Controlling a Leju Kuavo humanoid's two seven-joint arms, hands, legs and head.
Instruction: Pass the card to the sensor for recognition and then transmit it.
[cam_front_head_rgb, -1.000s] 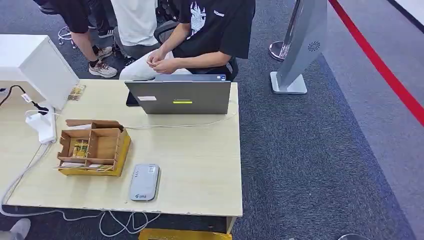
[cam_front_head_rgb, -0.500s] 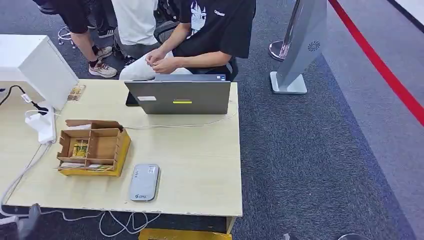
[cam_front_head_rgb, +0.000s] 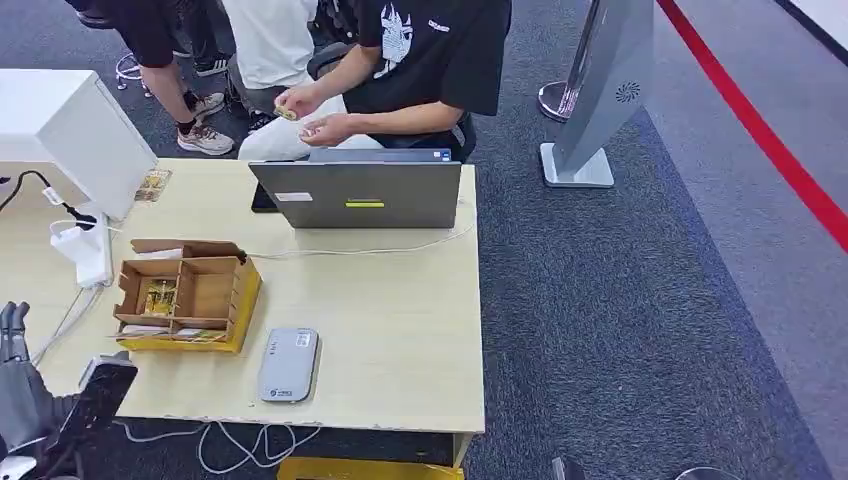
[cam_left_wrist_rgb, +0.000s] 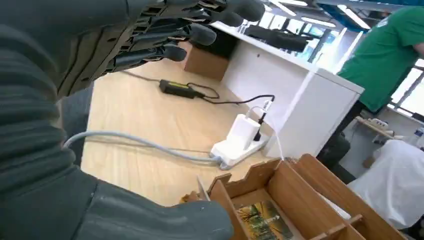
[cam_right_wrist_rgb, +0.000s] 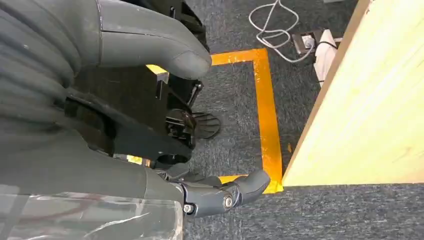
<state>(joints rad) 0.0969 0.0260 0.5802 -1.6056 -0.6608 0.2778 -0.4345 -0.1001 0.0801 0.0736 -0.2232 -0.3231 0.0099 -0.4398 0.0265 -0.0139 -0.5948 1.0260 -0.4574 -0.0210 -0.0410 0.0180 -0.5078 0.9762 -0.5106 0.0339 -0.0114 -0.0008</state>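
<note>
Rising at the table's (cam_front_head_rgb: 400, 330) near left corner, the left robot hand (cam_front_head_rgb: 25, 395) holds nothing, its dark fingers (cam_left_wrist_rgb: 200, 32) spread apart above the wood. The right robot hand (cam_right_wrist_rgb: 150, 125) hangs beside the table edge over grey carpet and a strip of yellow tape (cam_right_wrist_rgb: 267, 115); it grasps nothing, thumb and fingers apart.

Just beyond the left robot hand sits a wooden box (cam_front_head_rgb: 190, 292) with compartments. A card (cam_front_head_rgb: 160, 297) lies flat in one compartment, its long axis running away from the robot; its print is too small to read from the head view, and in the left wrist view its near end is cut off by the picture edge.

The grey sensor (cam_front_head_rgb: 289, 364) lies flat just right of the box, near the front edge, its long side also pointing away from the robot. A white power strip (cam_front_head_rgb: 85, 250) and cables lie to the box's left, a white cabinet (cam_front_head_rgb: 70, 125) behind them. A laptop (cam_front_head_rgb: 360, 195) stands at the far edge, with a seated person (cam_front_head_rgb: 420, 70) behind it, hands raised over the lap.
</note>
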